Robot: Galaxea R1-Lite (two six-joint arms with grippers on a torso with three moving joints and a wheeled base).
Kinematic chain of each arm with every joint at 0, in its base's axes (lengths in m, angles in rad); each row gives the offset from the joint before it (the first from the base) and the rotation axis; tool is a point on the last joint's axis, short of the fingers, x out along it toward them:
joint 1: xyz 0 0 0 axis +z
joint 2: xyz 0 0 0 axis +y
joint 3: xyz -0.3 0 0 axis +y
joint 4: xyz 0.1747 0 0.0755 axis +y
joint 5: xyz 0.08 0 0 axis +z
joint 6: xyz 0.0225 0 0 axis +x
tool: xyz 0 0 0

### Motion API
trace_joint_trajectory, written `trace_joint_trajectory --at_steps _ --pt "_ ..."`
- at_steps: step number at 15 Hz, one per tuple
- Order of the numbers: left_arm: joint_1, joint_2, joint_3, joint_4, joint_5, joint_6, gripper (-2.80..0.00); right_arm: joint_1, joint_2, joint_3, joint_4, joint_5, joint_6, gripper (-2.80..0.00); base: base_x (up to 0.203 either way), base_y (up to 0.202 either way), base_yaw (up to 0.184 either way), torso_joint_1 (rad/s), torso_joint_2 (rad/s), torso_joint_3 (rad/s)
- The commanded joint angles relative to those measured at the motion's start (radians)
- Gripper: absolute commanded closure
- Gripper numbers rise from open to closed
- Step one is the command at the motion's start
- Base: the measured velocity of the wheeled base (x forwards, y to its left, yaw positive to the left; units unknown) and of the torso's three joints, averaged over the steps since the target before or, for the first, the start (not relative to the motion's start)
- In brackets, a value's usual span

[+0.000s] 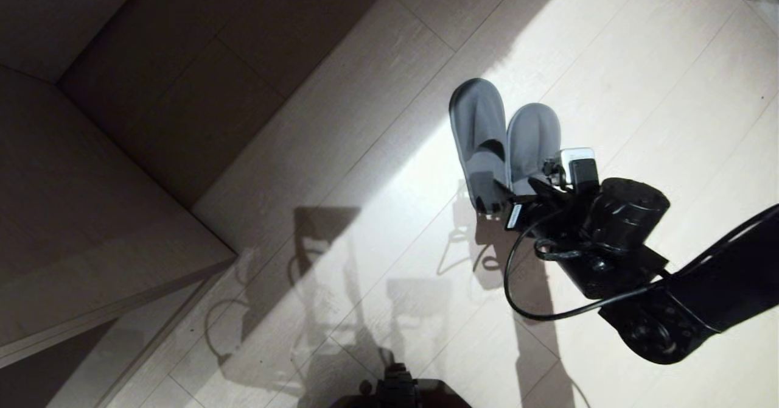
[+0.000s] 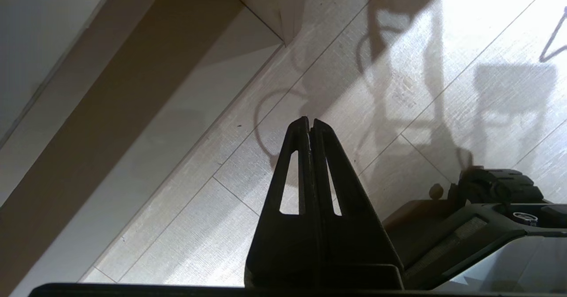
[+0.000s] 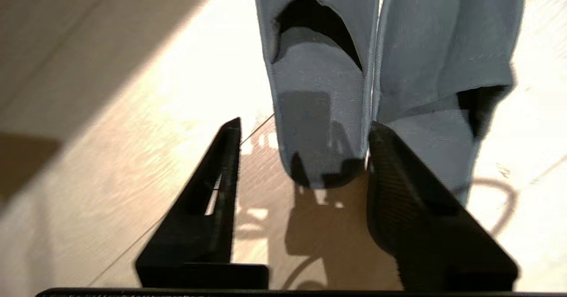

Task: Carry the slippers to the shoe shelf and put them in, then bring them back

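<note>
The two light blue-grey slippers (image 1: 481, 128) (image 1: 534, 134) lie side by side on the sunlit floor, toes pointing away from me. My right gripper (image 1: 514, 196) (image 3: 305, 130) is low at their heels and open. The heel of the left slipper (image 3: 319, 124) sits between the jaws. One finger (image 3: 221, 173) stands clear of it, and the other finger (image 3: 398, 186) lies along the seam next to the right slipper (image 3: 447, 66). My left gripper (image 2: 310, 122) is shut and empty, parked over bare floor. A beige-wood board (image 1: 91, 225) is on the left. I cannot tell whether it is the shoe shelf, as no compartments show.
The board's corner (image 1: 233, 253) juts toward the middle of the floor, left of the slippers. Pale plank floor (image 1: 669, 61) spreads around and beyond them, in shade at the back left. My base (image 1: 398, 390) shows at the bottom edge. A black cable (image 1: 517, 274) loops under the right wrist.
</note>
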Motion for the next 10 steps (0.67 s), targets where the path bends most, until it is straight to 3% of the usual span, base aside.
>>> trace_joint_trajectory --at_steps 1,5,10 --pt "0.000 0.001 0.000 0.000 0.000 -0.002 0.00 0.019 -0.196 0.082 0.014 0.001 -0.007 0.00 0.000 0.000 0.000 0.000 0.00 0.000" --pt "0.000 0.001 0.000 0.000 0.000 -0.002 0.00 0.052 -0.558 0.240 0.158 -0.001 -0.033 0.00 0.000 0.000 0.000 0.000 0.00 0.000" --pt "0.000 0.001 0.000 0.000 0.000 0.000 0.00 0.010 -1.018 0.304 0.492 -0.006 -0.046 0.00 0.000 0.000 0.000 0.000 0.00 0.000"
